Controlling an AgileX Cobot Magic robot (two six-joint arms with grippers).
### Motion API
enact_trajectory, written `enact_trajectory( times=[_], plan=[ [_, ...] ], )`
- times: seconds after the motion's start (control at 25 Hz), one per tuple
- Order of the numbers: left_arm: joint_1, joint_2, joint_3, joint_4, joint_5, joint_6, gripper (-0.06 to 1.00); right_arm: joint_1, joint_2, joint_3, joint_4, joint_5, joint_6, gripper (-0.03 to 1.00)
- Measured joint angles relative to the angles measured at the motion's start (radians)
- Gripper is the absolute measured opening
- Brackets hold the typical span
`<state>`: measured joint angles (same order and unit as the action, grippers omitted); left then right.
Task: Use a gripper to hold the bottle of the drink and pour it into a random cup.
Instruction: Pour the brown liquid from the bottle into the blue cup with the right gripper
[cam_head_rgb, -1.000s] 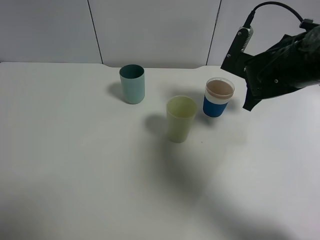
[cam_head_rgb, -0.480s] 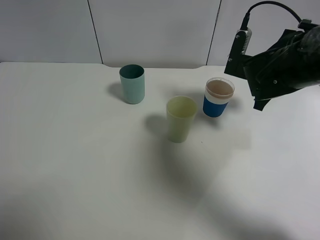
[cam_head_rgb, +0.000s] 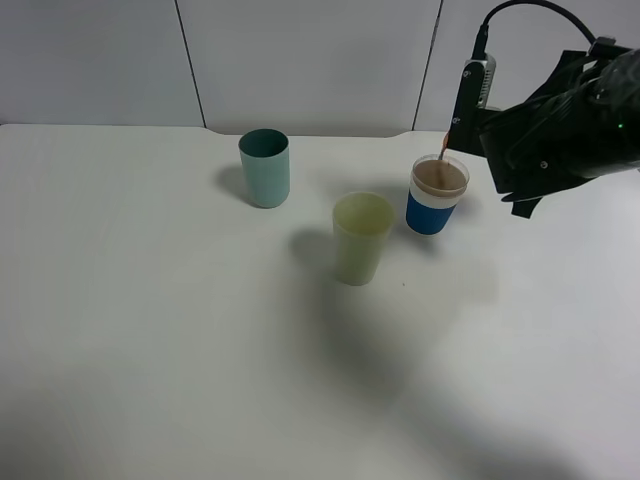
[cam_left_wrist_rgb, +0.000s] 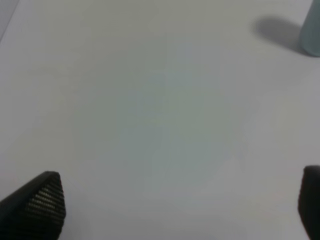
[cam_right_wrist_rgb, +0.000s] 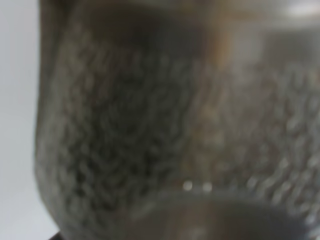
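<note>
Upper right: my right gripper (cam_head_rgb: 525, 165) is pinching the drink bottle (cam_right_wrist_rgb: 170, 125), pouring a thin stream (cam_head_rgb: 441, 150) into the blue-banded cup (cam_head_rgb: 437, 200). The next move is calling for a steady tilt, centred above it.

The cup (cam_head_rgb: 437, 196) is white with a blue band; teal tumbler (cam_head_rgb: 265, 169), yellow-green tumbler (cam_head_rgb: 361, 239).

The right gripper (cam_head_rgb: 497, 137) hangs raised at the far right, tilted, jaws closed on the bottle of the drink (cam_right_wrist_rgb: 175, 125). The left gripper (cam_left_wrist_rgb: 175, 206) has its jaws wide apart.
</note>
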<state>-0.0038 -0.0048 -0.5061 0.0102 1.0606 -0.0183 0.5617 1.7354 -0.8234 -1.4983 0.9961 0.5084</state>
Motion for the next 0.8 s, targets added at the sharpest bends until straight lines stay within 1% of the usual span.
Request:
enact_trajectory(
  times=[0.36, 0.6, 0.8],
  plan=[
    [0.000, 0.000, 0.000, 0.000, 0.000, 0.000, 0.93, 0.000, 0.000, 0.000, 0.000, 0.022, -0.017, 0.36],
    [0.000, 0.000, 0.000, 0.000, 0.000, 0.000, 0.93, 0.000, 0.000, 0.000, 0.000, 0.029, -0.068, 0.36],
    [0.000, 0.000, 0.000, 0.000, 0.000, 0.000, 0.93, 0.000, 0.000, 0.000, 0.000, 0.029, -0.086, 0.36]
  ],
)
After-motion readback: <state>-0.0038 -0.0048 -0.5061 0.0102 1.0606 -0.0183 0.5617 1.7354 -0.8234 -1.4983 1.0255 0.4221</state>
